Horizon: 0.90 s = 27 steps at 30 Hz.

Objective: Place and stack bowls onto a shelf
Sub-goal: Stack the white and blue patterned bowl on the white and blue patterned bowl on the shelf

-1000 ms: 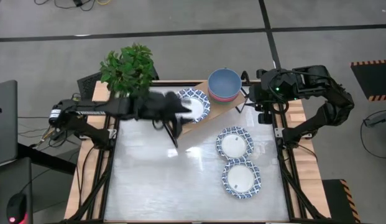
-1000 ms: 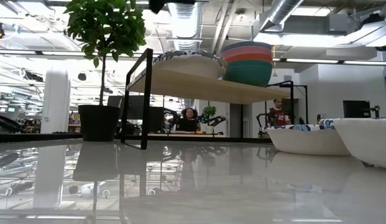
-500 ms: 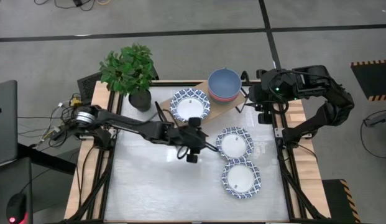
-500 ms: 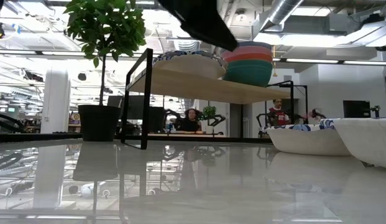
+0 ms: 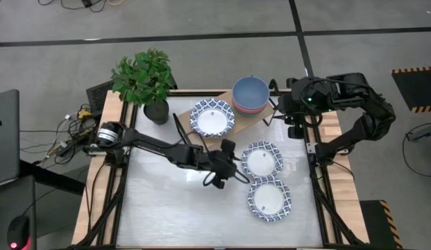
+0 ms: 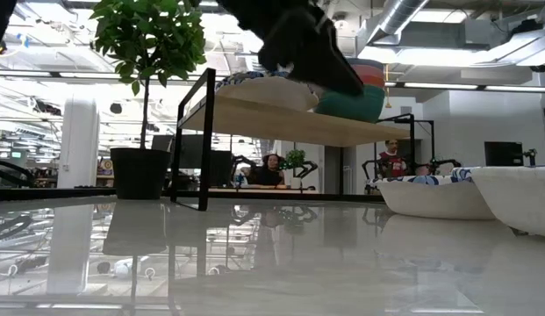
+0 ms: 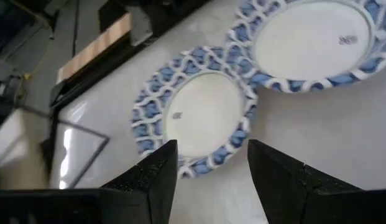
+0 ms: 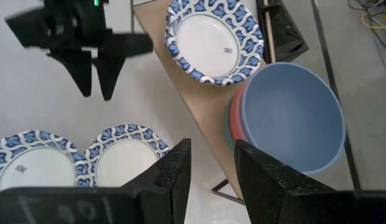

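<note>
A white, blue-rimmed bowl point(image 5: 212, 117) sits on the light-wood shelf point(image 5: 229, 135) at the table's far side. To its right on the shelf is a nested stack with the blue bowl point(image 5: 251, 92) on top of pink-red and green ones. Two more white, blue-rimmed bowls point(image 5: 262, 160) point(image 5: 269, 198) stand on the tabletop. My left gripper point(image 5: 230, 167) point(image 7: 211, 168) hovers open just left of the farther table bowl point(image 7: 196, 112) and touches nothing. My right gripper point(image 8: 211, 168) waits open above the shelf's right end, also touching nothing.
A potted plant point(image 5: 146, 80) stands at the table's far left corner beside the shelf. The shelf's black end frame point(image 6: 204, 140) rises from the tabletop. The left and near parts of the whitish tabletop point(image 5: 166, 208) hold no objects.
My left gripper has swung away from the white bowl on the shelf toward the table's near right. It has come down beside the farther of the two table bowls. The shelf bowl has stayed where it was.
</note>
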Motion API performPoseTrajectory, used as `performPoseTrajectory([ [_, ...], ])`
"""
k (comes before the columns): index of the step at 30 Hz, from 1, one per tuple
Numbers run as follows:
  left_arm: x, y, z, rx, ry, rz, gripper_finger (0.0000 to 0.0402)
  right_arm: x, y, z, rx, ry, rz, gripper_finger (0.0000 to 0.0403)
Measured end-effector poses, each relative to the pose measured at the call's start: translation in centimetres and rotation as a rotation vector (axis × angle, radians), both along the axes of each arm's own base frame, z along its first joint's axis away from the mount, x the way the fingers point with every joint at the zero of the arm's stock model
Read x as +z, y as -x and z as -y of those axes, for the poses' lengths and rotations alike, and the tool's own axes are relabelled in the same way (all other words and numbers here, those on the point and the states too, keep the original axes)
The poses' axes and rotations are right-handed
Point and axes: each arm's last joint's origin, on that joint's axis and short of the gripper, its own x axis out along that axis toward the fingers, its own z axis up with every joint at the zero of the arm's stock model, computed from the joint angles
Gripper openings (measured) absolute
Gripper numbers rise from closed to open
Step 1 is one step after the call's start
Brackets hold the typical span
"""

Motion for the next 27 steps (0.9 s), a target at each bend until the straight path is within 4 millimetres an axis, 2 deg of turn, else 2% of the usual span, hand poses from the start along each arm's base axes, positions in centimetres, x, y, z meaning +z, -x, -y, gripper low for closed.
performPoseTrajectory([
  [6,-2.3,-2.4,1.5,-0.043,-0.121,-0.046,0.0181,0.0,0.0,0.0,0.006,-0.011,0.001,0.015],
  [12,-4.5,-4.7,2.2,-0.062,-0.177,-0.072,0.0181,0.0,0.0,0.0,0.006,-0.011,0.001,0.015],
  [27,-7.9,-6.1,0.9,-0.104,-0.165,-0.14,0.0181,0.0,0.0,0.0,0.008,-0.01,0.0,0.015],
])
